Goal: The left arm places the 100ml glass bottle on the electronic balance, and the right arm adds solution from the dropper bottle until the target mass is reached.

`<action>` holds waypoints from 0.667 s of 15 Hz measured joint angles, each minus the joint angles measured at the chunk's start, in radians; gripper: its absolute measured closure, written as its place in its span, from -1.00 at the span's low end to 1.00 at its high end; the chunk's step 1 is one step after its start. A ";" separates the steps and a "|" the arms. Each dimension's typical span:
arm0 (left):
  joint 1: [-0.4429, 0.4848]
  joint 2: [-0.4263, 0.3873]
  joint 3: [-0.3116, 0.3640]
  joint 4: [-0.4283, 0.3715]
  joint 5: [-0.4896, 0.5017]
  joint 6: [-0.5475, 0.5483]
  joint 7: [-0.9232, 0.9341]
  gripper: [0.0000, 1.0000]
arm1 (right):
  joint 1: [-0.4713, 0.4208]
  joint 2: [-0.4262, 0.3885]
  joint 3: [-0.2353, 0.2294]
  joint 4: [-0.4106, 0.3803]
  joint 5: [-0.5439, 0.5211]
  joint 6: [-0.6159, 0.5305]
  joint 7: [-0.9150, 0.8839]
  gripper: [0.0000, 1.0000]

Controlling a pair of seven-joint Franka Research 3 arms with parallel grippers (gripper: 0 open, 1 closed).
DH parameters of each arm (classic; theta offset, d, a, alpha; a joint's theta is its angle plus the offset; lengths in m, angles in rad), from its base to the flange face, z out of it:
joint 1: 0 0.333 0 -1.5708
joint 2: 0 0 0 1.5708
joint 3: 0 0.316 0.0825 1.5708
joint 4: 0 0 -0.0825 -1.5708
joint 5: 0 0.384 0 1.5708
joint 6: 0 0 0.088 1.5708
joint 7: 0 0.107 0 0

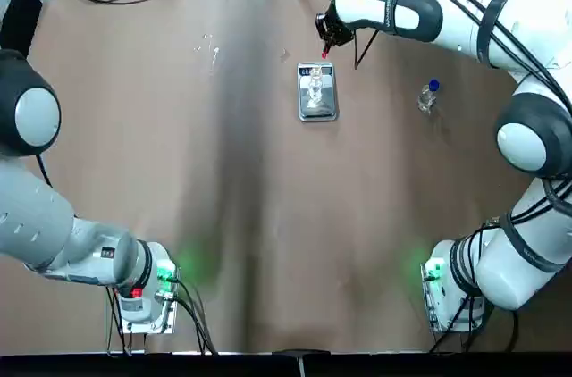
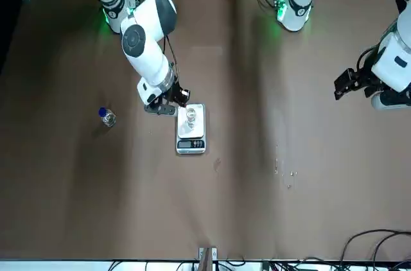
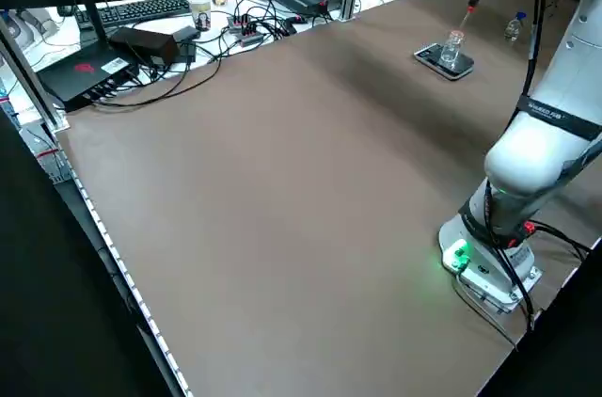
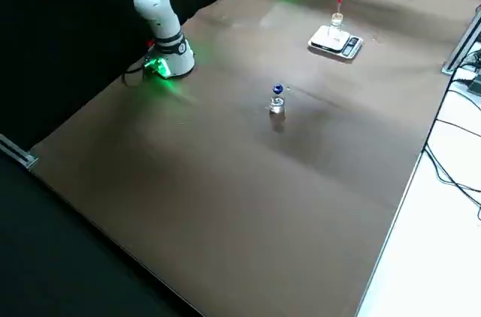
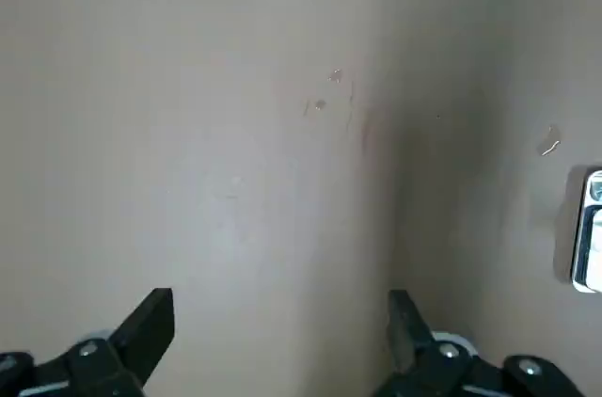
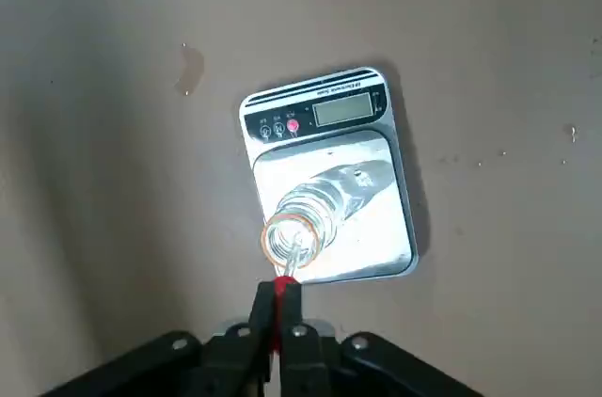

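Left gripper [image 5: 277, 341]: fingers spread, empty, parked over bare table [image 1: 223, 216] well clear of balance.

Centre: 100ml glass bottle [image 6: 306, 218] upright on electronic balance [image 6: 329, 181]; placement done.

Right gripper [image 6: 277, 322]: clamped on red-tipped dropper [image 6: 282, 289], tip at bottle mouth.

Far right: blue-capped dropper bottle [image 1: 428, 96] standing apart.

You remain in dosing step; display unreadable, target unconfirmed.

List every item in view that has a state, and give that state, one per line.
100ml glass bottle: upright on the electronic balance, uncapped.
Electronic balance: flat on the table, carrying the bottle.
Dropper: held in the right gripper, glass tip at the bottle's mouth.
Dropper bottle: standing alone on the table, blue cap on.
Left gripper: jaws open, empty, away from the balance.
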 joint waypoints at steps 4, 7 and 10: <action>-0.001 0.000 -0.002 -0.001 0.000 0.000 -0.010 -1.00 | 0.000 0.002 0.000 0.000 0.000 0.006 0.000 0.92; -0.001 0.000 -0.002 -0.001 0.000 0.000 -0.012 -1.00 | 0.000 0.004 0.000 0.000 0.000 0.007 0.000 0.92; -0.001 0.000 -0.002 -0.001 0.000 0.000 -0.012 -1.00 | 0.000 0.005 0.000 0.000 0.000 0.007 0.000 0.92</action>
